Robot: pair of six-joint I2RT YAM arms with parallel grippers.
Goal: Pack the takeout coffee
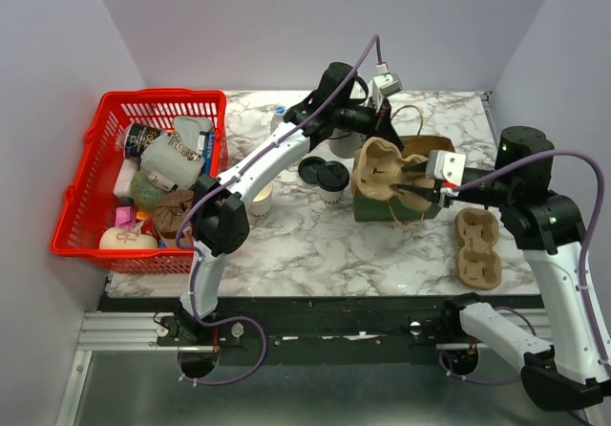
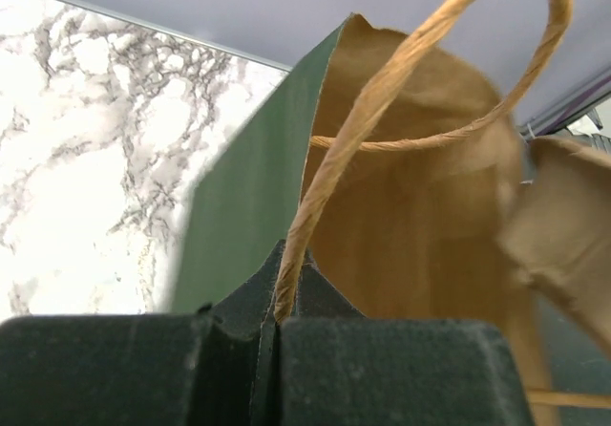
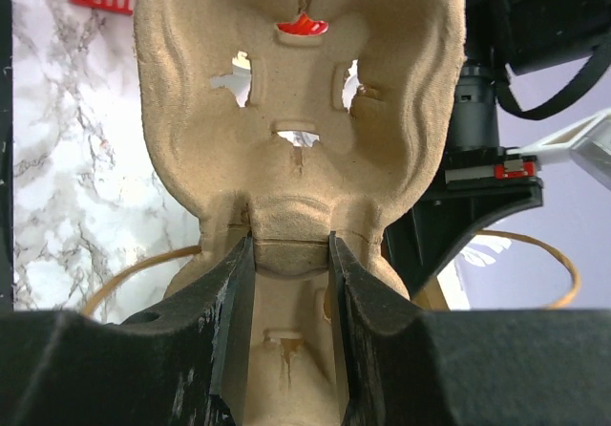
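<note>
Right gripper (image 3: 291, 254): fingers part-closed, pinching the carrier (image 3: 296, 82) by its centre ridge, with the cup wells fanning out beyond the fingertips. It's a thin pinch on soft pulp, so the carrier could pivot or slip if an edge snags.

The bag (image 2: 239, 216) sits under and just beyond those fingers, mouth up. The carrier looks about as wide as the mouth, so it will likely catch on the rim going in, which could crush or tip the bag.

Left gripper (image 2: 277, 330): fingers closed tight on the twine handle (image 2: 382, 92), with the bag wall rising right beyond them. Only the one handle is held, so a shove from the carrier could drag the bag sideways or fold the mouth shut.

The coffee (image 1: 333, 183) stands on the table (image 1: 305, 244), beyond the carrier from the right fingers and just beside the bag. Neither gripper touches it, and it's not in the carrier yet. If the bag slides that way it could knock the cup over, and the lid might pop.
</note>
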